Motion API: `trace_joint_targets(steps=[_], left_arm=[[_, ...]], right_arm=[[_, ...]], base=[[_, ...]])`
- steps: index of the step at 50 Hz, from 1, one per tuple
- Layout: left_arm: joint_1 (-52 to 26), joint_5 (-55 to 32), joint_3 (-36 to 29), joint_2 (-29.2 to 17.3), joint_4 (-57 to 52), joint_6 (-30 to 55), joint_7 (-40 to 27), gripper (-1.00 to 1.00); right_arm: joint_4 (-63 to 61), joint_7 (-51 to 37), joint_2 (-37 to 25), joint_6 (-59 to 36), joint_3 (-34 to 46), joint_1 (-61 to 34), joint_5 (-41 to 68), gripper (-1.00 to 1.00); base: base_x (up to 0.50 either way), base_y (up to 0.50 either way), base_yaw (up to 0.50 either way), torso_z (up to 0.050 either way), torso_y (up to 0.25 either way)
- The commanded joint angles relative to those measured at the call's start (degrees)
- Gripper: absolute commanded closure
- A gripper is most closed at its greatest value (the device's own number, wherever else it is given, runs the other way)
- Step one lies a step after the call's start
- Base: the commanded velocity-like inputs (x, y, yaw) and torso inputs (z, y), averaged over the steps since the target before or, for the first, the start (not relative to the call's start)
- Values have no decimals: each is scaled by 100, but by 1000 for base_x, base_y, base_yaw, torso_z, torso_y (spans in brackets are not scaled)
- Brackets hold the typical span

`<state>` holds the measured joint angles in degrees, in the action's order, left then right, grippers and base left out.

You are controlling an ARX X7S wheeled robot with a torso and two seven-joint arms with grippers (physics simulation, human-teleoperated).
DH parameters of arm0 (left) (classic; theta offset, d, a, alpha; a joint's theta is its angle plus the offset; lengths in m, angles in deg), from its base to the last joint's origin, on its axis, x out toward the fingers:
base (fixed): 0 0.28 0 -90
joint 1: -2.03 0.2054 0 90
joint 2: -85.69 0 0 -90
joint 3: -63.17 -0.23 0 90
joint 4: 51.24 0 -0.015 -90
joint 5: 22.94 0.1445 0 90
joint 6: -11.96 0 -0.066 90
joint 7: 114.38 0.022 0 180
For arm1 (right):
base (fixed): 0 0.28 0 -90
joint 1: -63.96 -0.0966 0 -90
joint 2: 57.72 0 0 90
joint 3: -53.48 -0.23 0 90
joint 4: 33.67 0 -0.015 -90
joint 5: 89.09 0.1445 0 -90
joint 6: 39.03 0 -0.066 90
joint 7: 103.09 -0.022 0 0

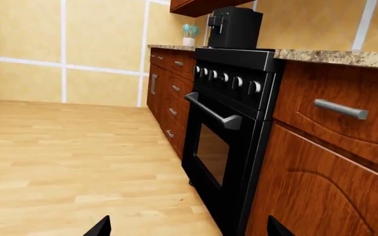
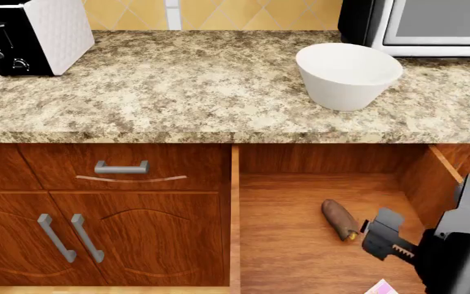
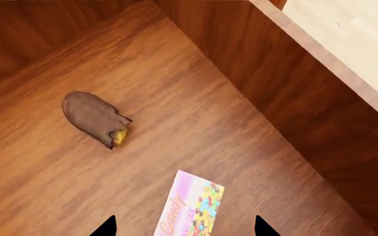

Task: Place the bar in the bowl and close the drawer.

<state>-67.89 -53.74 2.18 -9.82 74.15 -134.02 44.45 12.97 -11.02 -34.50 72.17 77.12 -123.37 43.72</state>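
Observation:
The bar [image 2: 340, 219] lies on the floor of the open drawer [image 2: 288, 245], below the counter; its yellowish tip points toward my right gripper [image 2: 384, 236]. That gripper hovers open inside the drawer, just right of the bar and apart from it. In the right wrist view the bar [image 3: 96, 118] lies ahead of the open, empty right gripper [image 3: 183, 228], with the drawer wall [image 3: 255, 73] beside it. The white bowl [image 2: 347, 75] stands upright on the counter above the drawer. My left gripper [image 1: 187, 228] is open and empty, low over the wooden floor, facing the cabinets.
A pink candy box [image 3: 190, 204] lies in the drawer between the right fingertips. A toaster [image 2: 31, 30] and a microwave [image 2: 439, 24] stand on the granite counter [image 2: 178, 92]. A closed drawer [image 2: 122, 166] is at left. A black oven [image 1: 232, 118] faces the left gripper.

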Motion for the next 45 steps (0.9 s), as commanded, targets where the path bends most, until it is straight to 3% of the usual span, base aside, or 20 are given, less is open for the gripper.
trace_joint_targets(steps=[1,37,45], left_arm=[[-74,85,29,-16,-20,92,-41,-100],[-138,193,115,0,-7,176,-78,-100],[-146,197,137,-5,-13,198,-85,-100]], right_arm=[[-91,147,-36,454,418,233,38,-100],[729,1080,86,812,524,988,568,-100],[585,1287,140,1349,341,1207,736,-100]], base=[[0,0,0,0,0],[0,0,0,0,0],[0,0,0,0,0]])
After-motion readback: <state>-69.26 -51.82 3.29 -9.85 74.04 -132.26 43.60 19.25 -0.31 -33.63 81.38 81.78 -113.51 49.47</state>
